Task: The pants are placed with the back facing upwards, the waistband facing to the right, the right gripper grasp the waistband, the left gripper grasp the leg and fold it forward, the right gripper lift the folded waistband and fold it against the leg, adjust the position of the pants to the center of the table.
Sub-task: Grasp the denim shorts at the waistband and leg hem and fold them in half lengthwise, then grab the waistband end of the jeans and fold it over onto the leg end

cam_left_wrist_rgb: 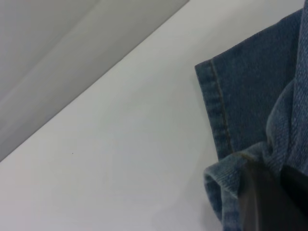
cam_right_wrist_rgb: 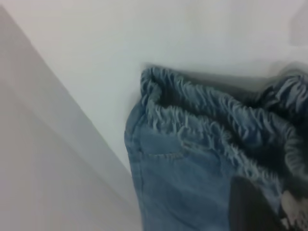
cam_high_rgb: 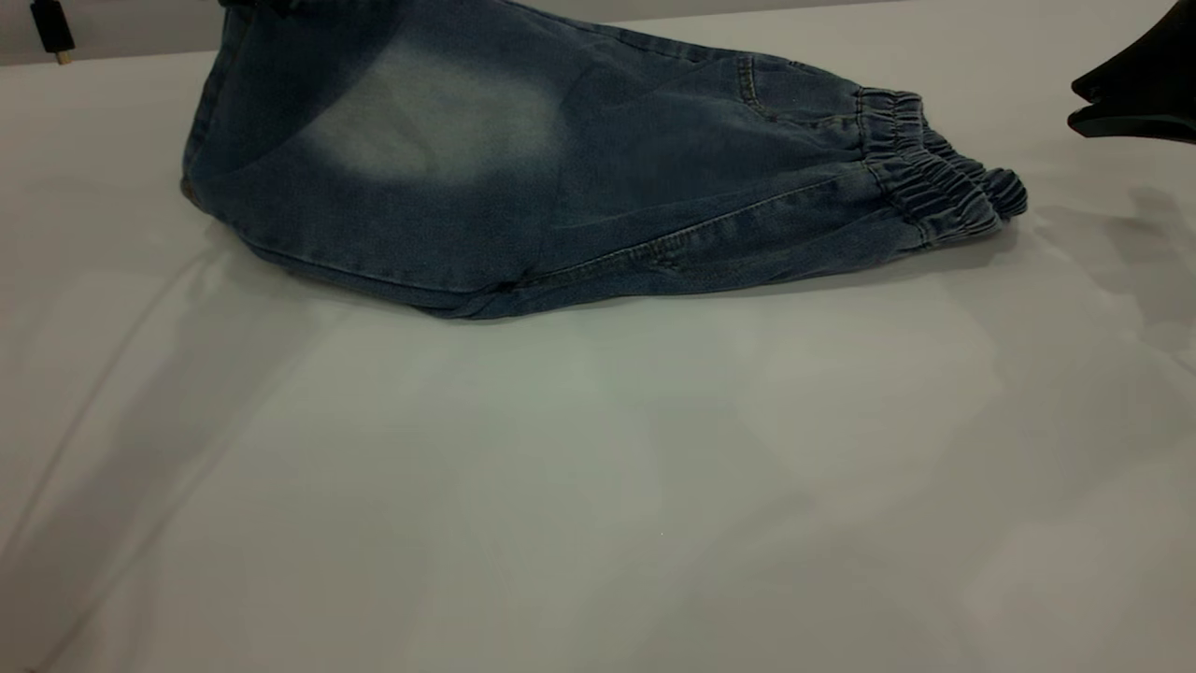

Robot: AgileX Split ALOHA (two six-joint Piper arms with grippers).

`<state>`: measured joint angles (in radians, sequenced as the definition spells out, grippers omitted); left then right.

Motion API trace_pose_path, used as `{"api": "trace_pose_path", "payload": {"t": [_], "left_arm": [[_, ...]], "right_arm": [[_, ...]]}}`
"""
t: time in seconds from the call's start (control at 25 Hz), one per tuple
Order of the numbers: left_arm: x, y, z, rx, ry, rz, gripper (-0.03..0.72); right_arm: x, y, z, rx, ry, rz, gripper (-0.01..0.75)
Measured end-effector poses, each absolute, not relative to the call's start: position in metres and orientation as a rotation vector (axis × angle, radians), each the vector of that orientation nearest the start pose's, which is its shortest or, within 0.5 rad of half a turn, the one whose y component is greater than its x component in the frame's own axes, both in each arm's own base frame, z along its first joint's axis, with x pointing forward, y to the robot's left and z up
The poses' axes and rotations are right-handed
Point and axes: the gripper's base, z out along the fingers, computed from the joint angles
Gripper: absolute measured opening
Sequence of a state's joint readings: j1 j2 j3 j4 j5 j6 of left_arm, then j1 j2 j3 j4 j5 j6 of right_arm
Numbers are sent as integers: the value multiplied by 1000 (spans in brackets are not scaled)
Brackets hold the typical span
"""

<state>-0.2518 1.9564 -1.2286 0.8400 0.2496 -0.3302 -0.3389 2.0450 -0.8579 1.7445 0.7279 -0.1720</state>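
**Denim shorts folded lengthwise on worktop, both tools at garment ends**

The worktop carries the pants toward its far edge, laid folded lengthwise. At the pants' left end, the left tool is clenched on the stitched hem of the leg, a fold of denim bunched against its finger. A pale bleached patch marks the middle of the pants. At the pants' right end lies the gathered waistband. The right tool hangs just beyond the waistband, above the worktop; its grip cannot be determined.
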Motion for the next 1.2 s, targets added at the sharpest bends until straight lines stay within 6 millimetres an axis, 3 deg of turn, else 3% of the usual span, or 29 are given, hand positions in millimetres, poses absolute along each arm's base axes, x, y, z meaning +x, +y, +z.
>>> {"api": "trace_pose_path", "payload": {"t": [0.28, 0.56, 0.68, 0.84, 1.0, 1.2], "left_arm": [[408, -86, 173, 782, 2269, 350, 163], [406, -82, 171, 770, 2316, 398, 393], [405, -83, 172, 766, 2317, 392, 438], [403, -94, 172, 795, 2303, 380, 443], [398, -113, 173, 846, 2281, 359, 438], [391, -128, 184, 878, 2242, 347, 437]], "right_arm": [[342, -50, 97, -1851, -2241, -1587, 125], [341, -39, 110, -1199, -2727, -1861, 144], [339, -35, 112, -932, -2899, -1892, 194], [336, -23, 107, -667, -3036, -1795, 348], [336, -13, 98, -615, -3104, -1614, 511], [337, -22, 86, -967, -3065, -1354, 574]]}}
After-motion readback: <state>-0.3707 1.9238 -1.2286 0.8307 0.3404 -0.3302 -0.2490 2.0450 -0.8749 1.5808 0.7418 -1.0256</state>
